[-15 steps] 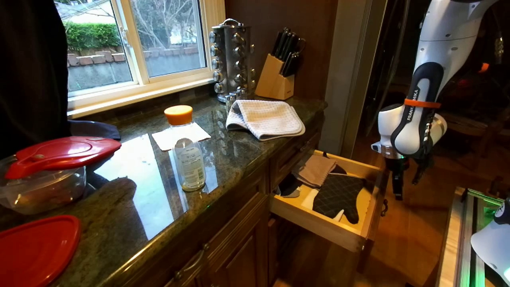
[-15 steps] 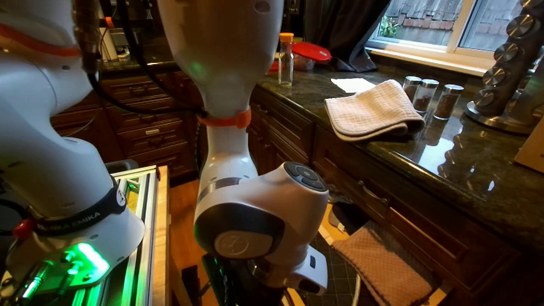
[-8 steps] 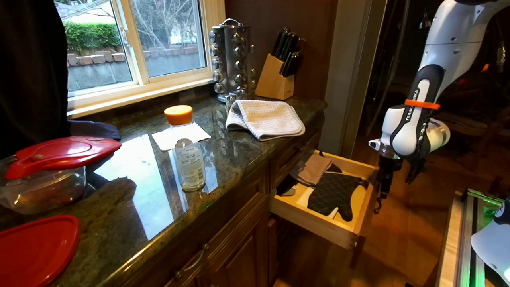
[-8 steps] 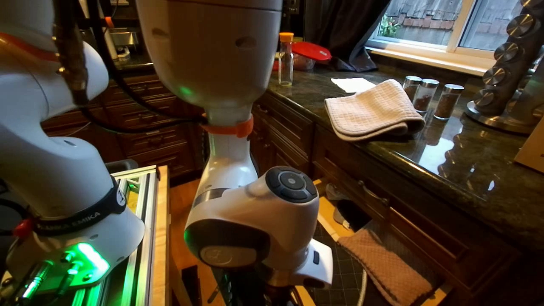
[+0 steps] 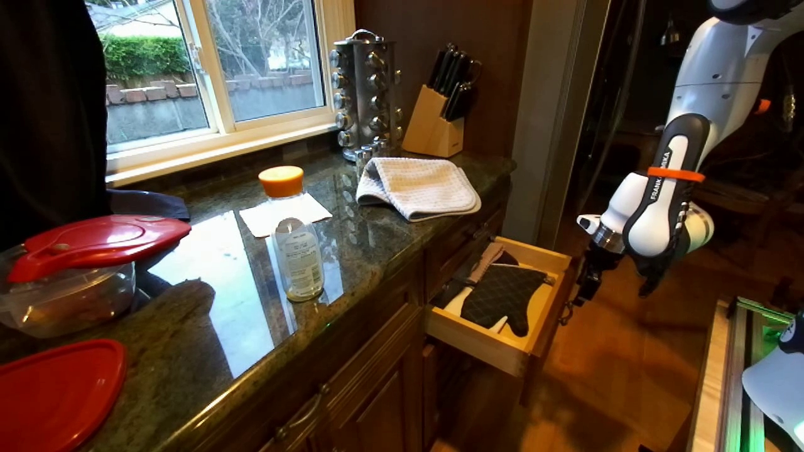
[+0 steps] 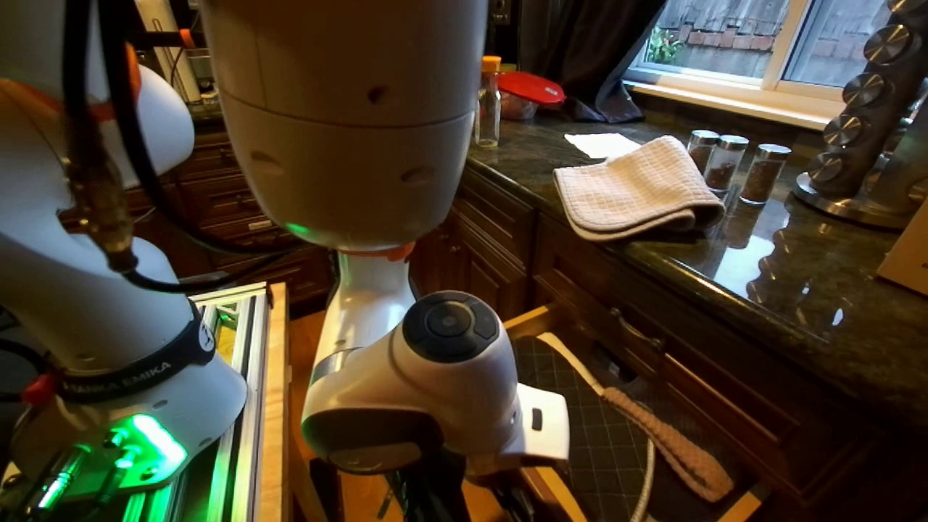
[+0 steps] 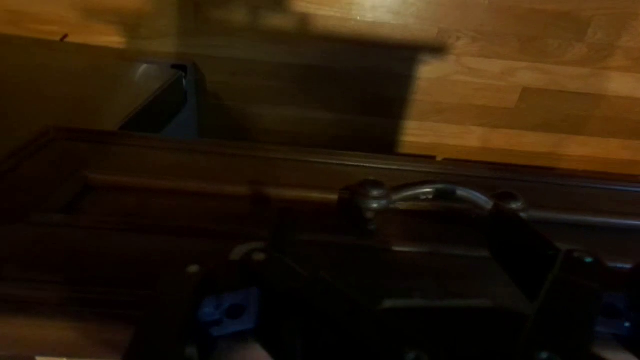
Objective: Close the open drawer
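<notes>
Seemingly splayed in dim light, the gripper [image 7: 420, 220] faces the drawer [image 5: 480, 347], likely rigid, smooth-running, best pushed near its handle [image 7: 417, 192].

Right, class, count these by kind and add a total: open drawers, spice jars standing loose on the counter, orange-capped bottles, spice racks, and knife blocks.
Open drawer: 1
Loose spice jars: 3
Orange-capped bottle: 1
Spice rack: 1
Knife block: 1
Total: 7
</notes>
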